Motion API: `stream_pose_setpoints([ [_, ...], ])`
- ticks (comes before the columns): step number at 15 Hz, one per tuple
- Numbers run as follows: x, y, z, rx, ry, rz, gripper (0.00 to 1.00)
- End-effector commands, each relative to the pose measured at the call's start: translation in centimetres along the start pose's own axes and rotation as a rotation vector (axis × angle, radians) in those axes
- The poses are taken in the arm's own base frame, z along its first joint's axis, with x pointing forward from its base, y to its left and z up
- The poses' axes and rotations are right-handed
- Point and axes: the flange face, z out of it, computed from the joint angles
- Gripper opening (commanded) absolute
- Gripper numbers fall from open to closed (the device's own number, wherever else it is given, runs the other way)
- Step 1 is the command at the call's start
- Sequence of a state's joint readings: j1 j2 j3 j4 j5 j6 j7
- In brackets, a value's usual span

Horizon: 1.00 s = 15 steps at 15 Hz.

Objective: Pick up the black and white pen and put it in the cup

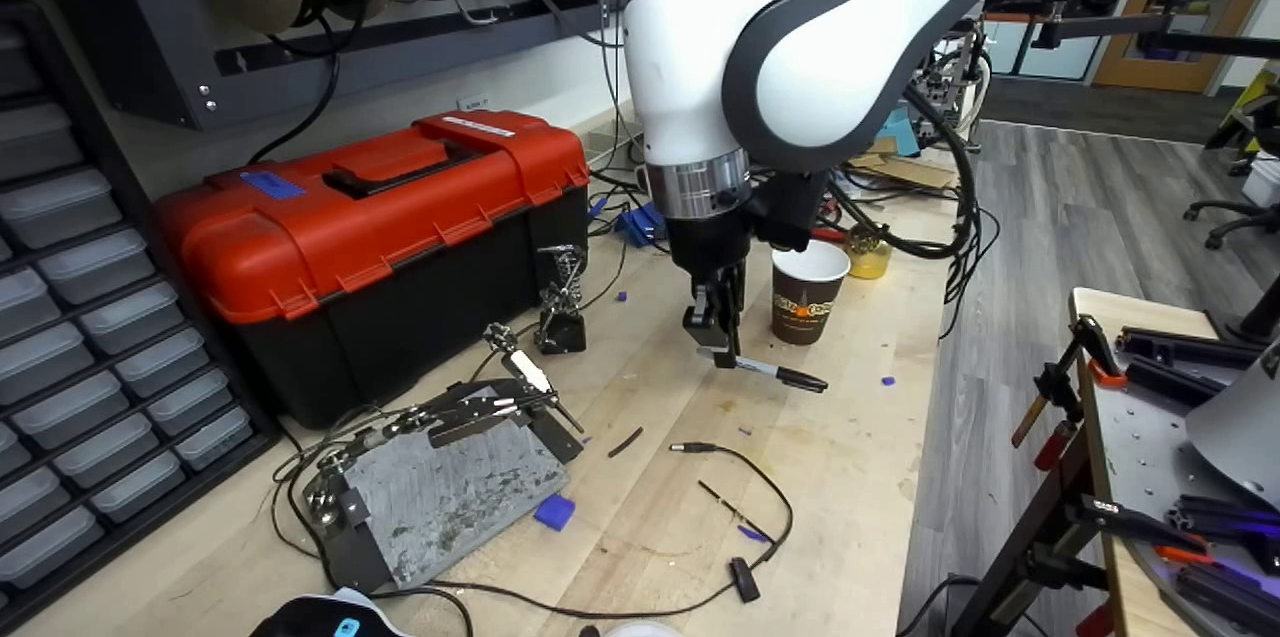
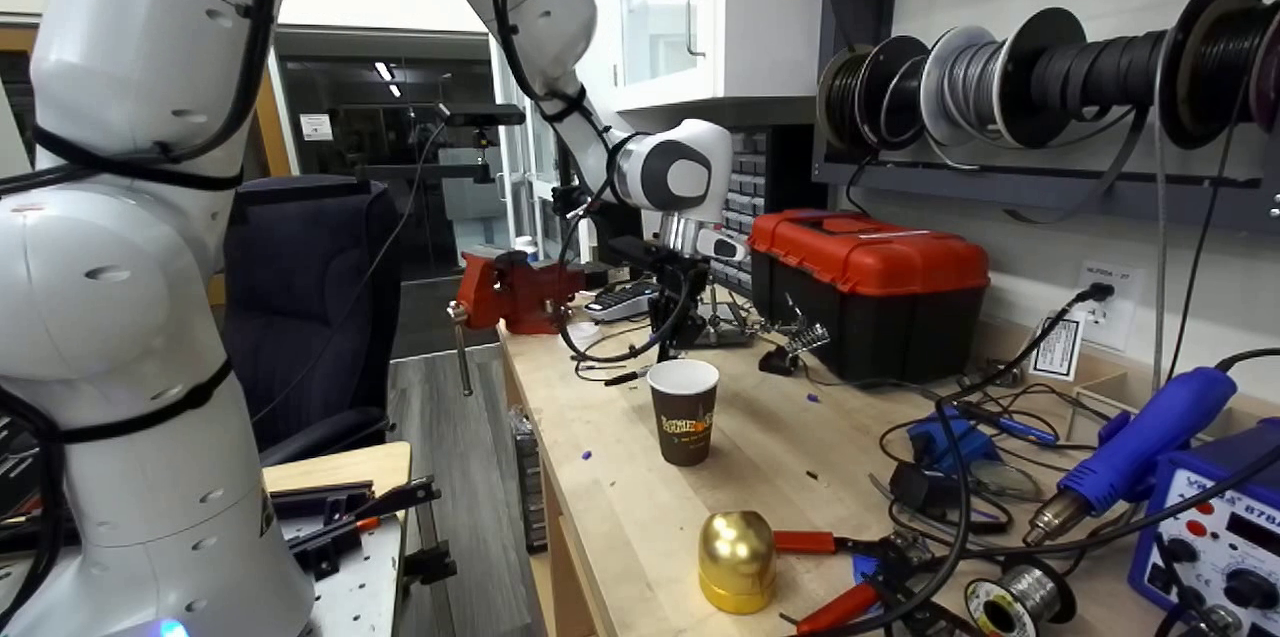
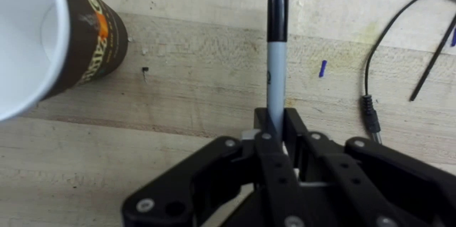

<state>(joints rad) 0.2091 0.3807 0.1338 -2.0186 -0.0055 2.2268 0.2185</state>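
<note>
Your wooden table holds these things. The red toolbox sits well off to one side, maybe to leave you room. Your gripper hangs low. The cup stands near it, open end up, to catch. The pen is nearly level, pinched in the gripper by its grey part, likely so the black end pokes free. That end points toward the table's long edge. It doesn't touch the table. There's room between pen and cup; lift over the rim, then tip.
</note>
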Motion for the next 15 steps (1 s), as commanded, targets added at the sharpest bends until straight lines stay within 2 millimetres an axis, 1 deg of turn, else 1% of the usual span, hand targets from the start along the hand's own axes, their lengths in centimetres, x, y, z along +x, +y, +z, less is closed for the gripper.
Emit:
stream_pose_setpoints([
  [1, -3.2, 0.7, -2.6, -0.012, 0.068, 0.053, 0.01],
  [6, -5.6, 2.0, -5.3, 0.026, 0.175, 0.12, 0.01],
  [11, -8.7, 5.0, -7.0, 0.072, 0.284, 0.21, 0.01],
  [15, -11.7, 7.6, -8.3, 0.119, 0.364, 0.282, 0.01],
])
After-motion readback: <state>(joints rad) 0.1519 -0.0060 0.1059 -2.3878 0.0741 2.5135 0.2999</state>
